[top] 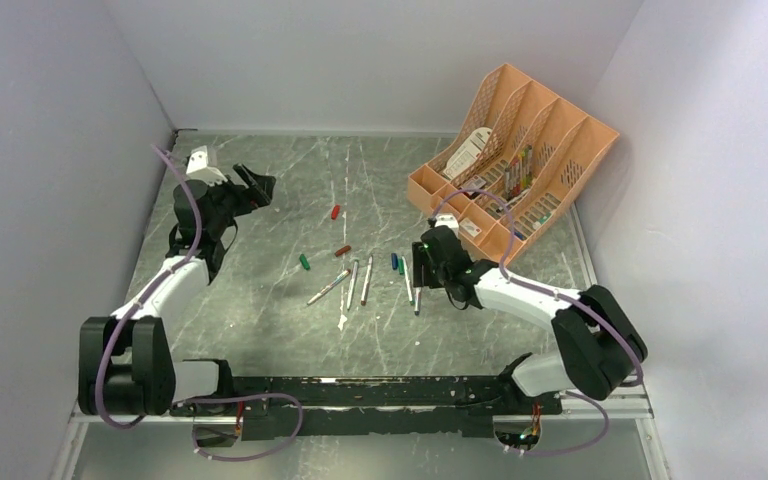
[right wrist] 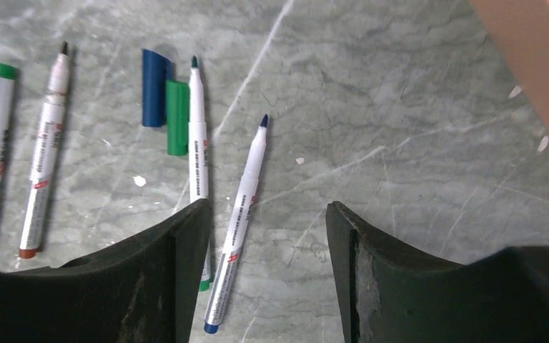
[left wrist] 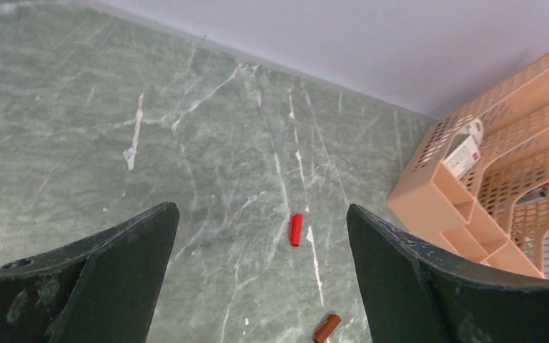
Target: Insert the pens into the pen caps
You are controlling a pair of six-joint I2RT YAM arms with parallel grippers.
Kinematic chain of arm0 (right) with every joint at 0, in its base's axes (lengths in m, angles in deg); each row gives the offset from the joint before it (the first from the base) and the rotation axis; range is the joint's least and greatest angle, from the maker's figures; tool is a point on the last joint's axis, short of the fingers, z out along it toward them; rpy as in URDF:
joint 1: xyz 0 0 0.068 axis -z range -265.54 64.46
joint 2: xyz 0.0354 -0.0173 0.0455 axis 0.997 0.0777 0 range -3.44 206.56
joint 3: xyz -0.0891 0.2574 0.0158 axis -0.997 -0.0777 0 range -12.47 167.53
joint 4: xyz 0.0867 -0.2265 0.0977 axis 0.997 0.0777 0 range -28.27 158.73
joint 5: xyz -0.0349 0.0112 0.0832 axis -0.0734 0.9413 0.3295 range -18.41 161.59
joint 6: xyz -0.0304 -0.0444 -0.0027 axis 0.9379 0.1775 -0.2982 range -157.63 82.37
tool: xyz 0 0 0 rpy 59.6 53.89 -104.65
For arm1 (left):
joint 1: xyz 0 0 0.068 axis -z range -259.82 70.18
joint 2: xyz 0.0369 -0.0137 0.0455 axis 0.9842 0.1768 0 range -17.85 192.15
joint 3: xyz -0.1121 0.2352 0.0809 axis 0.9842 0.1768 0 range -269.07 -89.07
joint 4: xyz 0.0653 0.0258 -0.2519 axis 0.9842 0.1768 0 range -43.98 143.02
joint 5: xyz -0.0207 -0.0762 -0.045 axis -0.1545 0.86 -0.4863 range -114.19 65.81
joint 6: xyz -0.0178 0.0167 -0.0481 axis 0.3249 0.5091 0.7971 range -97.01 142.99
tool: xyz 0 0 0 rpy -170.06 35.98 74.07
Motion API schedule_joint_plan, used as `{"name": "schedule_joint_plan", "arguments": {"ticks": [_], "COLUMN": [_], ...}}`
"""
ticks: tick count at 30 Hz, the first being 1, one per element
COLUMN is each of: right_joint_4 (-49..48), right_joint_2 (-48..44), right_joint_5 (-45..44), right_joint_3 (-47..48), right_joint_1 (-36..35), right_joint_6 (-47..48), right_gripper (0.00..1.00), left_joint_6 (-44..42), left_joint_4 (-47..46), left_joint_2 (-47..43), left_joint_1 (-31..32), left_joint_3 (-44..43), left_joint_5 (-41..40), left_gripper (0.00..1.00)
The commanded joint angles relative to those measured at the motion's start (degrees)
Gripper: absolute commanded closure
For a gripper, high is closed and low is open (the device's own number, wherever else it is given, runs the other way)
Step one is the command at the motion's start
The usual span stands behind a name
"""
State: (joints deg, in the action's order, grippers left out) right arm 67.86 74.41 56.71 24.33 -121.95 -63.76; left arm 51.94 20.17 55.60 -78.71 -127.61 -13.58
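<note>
Several whitish pens (top: 352, 283) lie uncapped in the middle of the table. A red cap (top: 335, 212), a brown cap (top: 342, 250) and a green cap (top: 304, 262) lie left of centre. In the right wrist view a blue-tipped pen (right wrist: 239, 229) lies between my open fingers, close to the left finger. A green-tipped pen (right wrist: 198, 143), a green cap (right wrist: 177, 107) and a blue cap (right wrist: 154, 87) lie beside it. My right gripper (right wrist: 268, 205) is low over them and empty. My left gripper (left wrist: 261, 209) is open and empty, facing the red cap (left wrist: 296, 229) and brown cap (left wrist: 327, 329).
An orange organiser (top: 520, 165) with bunched coloured pens stands at the back right, close to the right arm; it also shows in the left wrist view (left wrist: 500, 207). Grey walls close in the left, back and right sides.
</note>
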Motion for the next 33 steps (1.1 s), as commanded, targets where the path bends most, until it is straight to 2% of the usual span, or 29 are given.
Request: {"name": "schedule_joint_plan", "arguments": {"ticks": [1,3,5,8,15,17,20,24,26,28,29,30,33], "right_joint_4": [2.4,2.3,2.4,2.6,3.4,3.9,4.3,4.3,4.3,4.1,3.9,3.9,0.2], "right_joint_2": [2.8,4.0,5.2,6.2,8.1,8.7,9.3,8.7,7.8,6.1,4.8,2.5,-7.0], "right_joint_5": [-1.5,-1.3,-1.3,-1.9,-2.4,-2.5,-2.3,-2.0,-2.0,-2.7,-3.1,-3.8,-4.1], "right_joint_3": [1.6,1.7,2.0,2.5,3.2,3.3,3.5,3.6,3.9,4.1,4.2,4.4,2.7], "right_joint_1": [-0.7,-0.9,-1.2,-1.7,-2.5,-2.5,-2.6,-2.6,-2.5,-2.6,-2.5,-2.6,-2.6], "right_joint_6": [-3.3,-3.7,-3.7,-3.9,-5.0,-5.7,-6.8,-7.9,-8.2,-8.2,-8.2,-8.4,-8.7], "right_gripper": [0.44,0.50,0.51,0.51,0.53,0.55,0.66,0.89,1.00,1.00,1.00,1.00,1.00], "left_joint_6": [0.7,2.8,1.5,0.4,1.0,-0.2,-2.1,-2.3,-1.7,0.0,1.6,3.7,10.1], "left_joint_4": [-3.2,-1.1,5.5,10.2,9.0,9.3,11.8,14.5,15.4,15.4,14.6,12.8,3.1], "left_joint_2": [-4.5,-5.7,-5.3,-4.4,-8.3,-8.8,-9.2,-9.8,-10.1,-10.4,-10.3,-10.1,-8.4], "left_joint_1": [-0.6,-0.6,-0.5,-0.2,1.1,2.0,4.9,8.6,10.4,11.8,12.1,12.2,12.9], "left_joint_3": [0.8,0.6,-2.1,-3.9,-1.7,-1.9,-3.3,-5.5,-6.2,-6.5,-6.3,-5.8,-3.1], "left_joint_5": [4.2,3.0,2.3,-2.0,-4.7,-4.8,-6.4,-6.1,-4.7,-1.6,1.1,5.0,17.1], "left_gripper": [0.00,0.00,0.00,0.01,0.01,0.07,0.12,0.25,0.27,0.24,0.16,0.02,0.01]}}
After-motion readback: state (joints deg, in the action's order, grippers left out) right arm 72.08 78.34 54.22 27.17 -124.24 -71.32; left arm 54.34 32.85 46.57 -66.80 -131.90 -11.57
